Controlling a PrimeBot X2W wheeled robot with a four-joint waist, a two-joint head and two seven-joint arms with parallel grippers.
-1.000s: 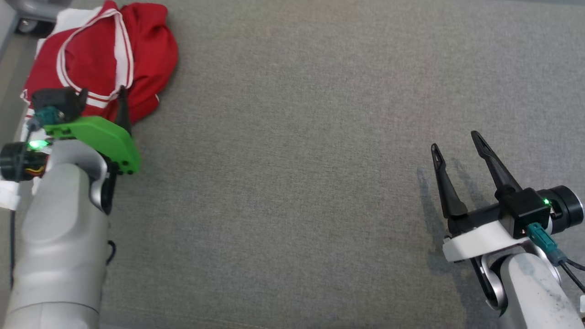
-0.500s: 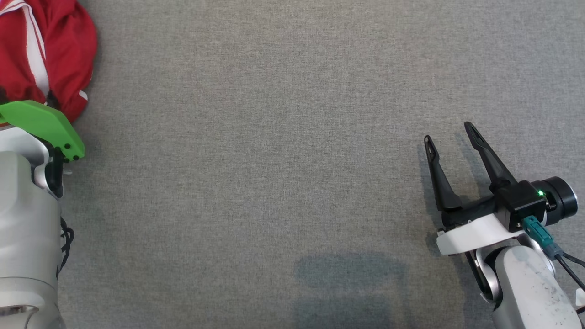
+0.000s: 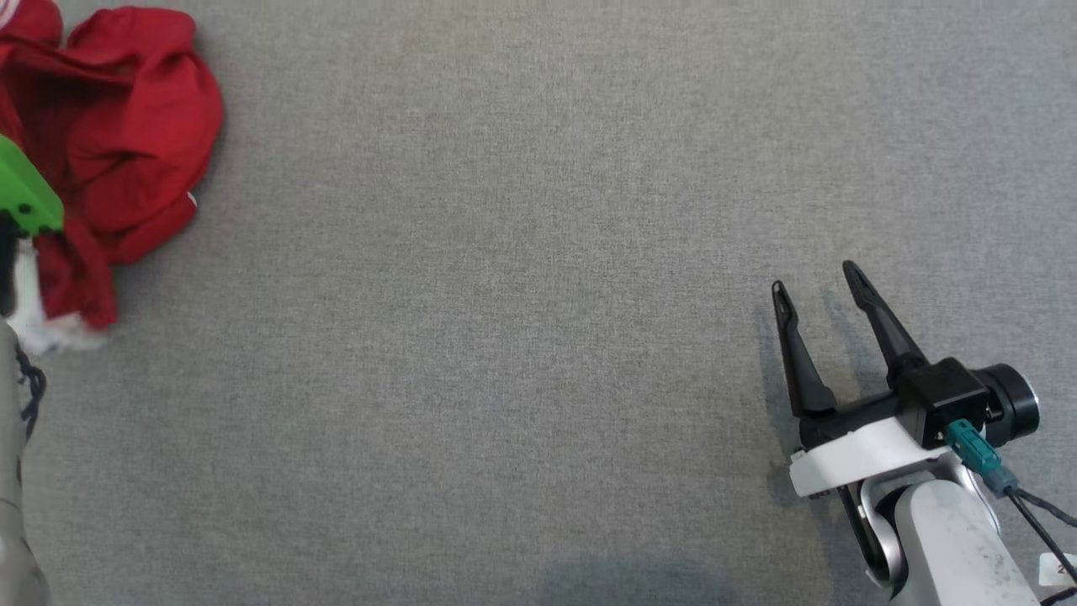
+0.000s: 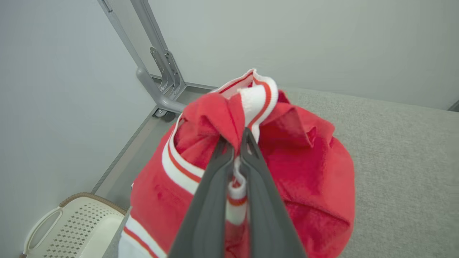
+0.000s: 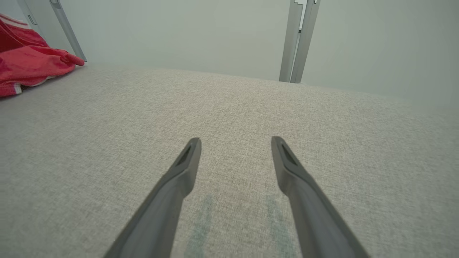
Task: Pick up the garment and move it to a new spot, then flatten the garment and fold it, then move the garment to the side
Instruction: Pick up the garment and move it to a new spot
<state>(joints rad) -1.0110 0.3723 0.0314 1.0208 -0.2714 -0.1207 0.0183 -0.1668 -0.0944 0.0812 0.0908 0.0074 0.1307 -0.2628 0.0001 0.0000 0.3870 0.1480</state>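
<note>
Well, looking down from my head I count one garment [image 3: 126, 160] and one of my pincers whole. The garment is a crumpled red heap at the far left of the grey fabric surface [image 3: 522, 278], with a bit of white trim at its near end, next to my green wrist bracket [image 3: 27, 195]. My right pincer [image 3: 814, 278] sits at the lower right, well apart from the garment, its two dark fingers spread wide and holding nothing.

Along my left wrist, my left pincer [image 4: 235, 138] has its two fingers pressed almost together, pinching a fold of the garment. Red cloth and a white ribbed band with red stripes bunch up at the tips, and another piece of that band shows in the slit between the fingers. The rest puffs out round the fingers as a red bundle; whether it is clear of the surface I cannot tell. One cream perforated basket [image 4: 71, 225] stands at the lower left, and one grey metal frame [image 4: 157, 75] stands by the pale wall.

Along my right wrist, the two fingers stand wide apart above the surface. The garment lies at the upper left, well apart from them. Two grey uprights [image 5: 299, 39] stand against the wall behind.
</note>
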